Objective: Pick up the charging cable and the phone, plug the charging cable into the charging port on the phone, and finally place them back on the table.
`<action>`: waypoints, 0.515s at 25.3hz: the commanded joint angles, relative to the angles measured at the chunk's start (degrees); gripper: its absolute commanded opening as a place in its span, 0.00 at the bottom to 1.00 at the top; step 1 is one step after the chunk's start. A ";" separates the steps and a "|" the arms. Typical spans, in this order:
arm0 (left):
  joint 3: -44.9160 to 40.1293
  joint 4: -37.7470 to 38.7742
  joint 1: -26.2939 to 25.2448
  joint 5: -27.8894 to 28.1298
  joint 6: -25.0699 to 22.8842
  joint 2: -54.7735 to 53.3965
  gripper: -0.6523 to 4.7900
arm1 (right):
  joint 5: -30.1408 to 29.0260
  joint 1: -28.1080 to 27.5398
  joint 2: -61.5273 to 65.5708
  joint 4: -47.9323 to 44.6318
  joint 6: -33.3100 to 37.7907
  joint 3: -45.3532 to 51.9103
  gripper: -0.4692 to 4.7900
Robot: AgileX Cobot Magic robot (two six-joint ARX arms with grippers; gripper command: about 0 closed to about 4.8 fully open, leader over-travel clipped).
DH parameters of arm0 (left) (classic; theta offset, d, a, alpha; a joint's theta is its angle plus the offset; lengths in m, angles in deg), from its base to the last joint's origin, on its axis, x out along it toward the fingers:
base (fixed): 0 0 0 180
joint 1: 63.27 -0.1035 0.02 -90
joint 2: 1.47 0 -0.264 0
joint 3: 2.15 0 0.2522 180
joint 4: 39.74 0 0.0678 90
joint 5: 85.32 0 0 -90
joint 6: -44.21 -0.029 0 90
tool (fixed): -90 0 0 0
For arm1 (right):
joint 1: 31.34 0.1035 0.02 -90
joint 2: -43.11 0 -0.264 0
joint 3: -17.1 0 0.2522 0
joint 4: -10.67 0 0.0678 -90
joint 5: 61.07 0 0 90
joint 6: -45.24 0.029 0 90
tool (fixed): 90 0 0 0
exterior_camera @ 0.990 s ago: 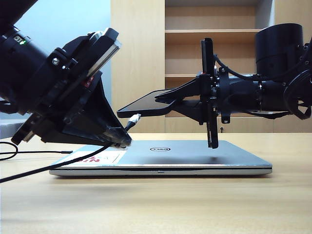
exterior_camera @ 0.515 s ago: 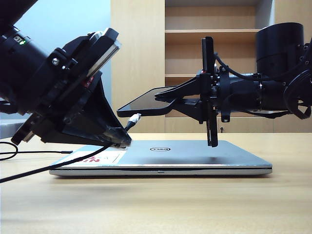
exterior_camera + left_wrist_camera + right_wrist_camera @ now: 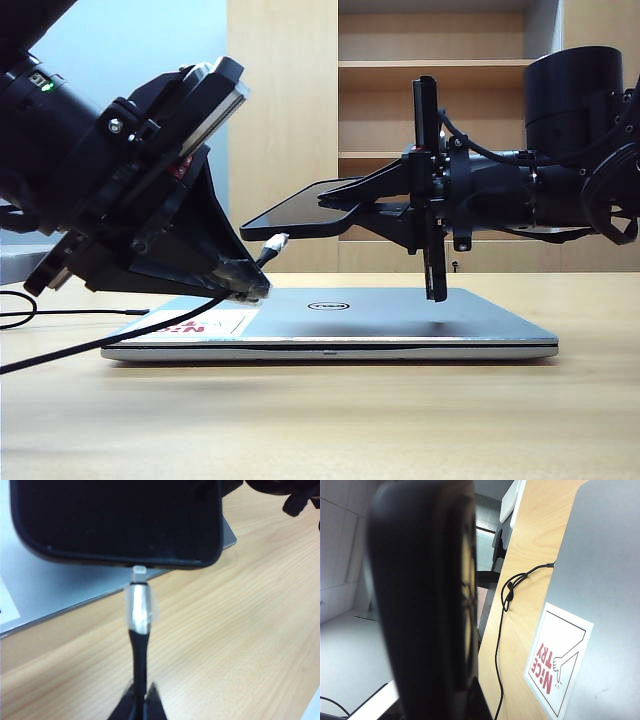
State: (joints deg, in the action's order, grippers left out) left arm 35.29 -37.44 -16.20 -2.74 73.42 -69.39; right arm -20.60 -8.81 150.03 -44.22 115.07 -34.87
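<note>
Exterior view: charging cable (image 3: pixel 150 331), thin black cord ending in a small silver-white plug (image 3: pixel 277 241), pinched in the left gripper (image 3: pixel 250 287) low over the laptop (image 3: pixel 400 325); plug tip aimed toward 1 o'clock at the phone's (image 3: pixel 300 215) near short edge, just apart. Phone: slim, black, glossy, clamped roughly level in the right gripper (image 3: pixel 350 205), at 1 o'clock of the plug. Cord trails to 8 o'clock across the table (image 3: pixel 320 420).
</note>
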 commanded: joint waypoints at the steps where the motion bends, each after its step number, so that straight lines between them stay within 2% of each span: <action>1: 0.15 -1.07 -0.02 0.09 -0.07 0.15 0.11 | -0.37 0.09 -0.46 -2.34 -0.24 -0.33 0.08; 4: 0.15 -1.07 -0.02 0.09 -0.07 0.15 0.11 | -2.01 0.11 -0.46 -2.34 -1.27 -0.33 0.08; 13: 0.15 -1.09 -0.02 0.09 -0.04 0.15 0.11 | -1.77 0.13 -0.46 -2.49 -4.22 -0.33 0.08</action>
State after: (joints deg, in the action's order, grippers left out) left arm 35.29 -37.33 -16.20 -2.79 73.44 -69.39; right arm -21.48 -8.84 150.03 -44.28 111.33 -34.90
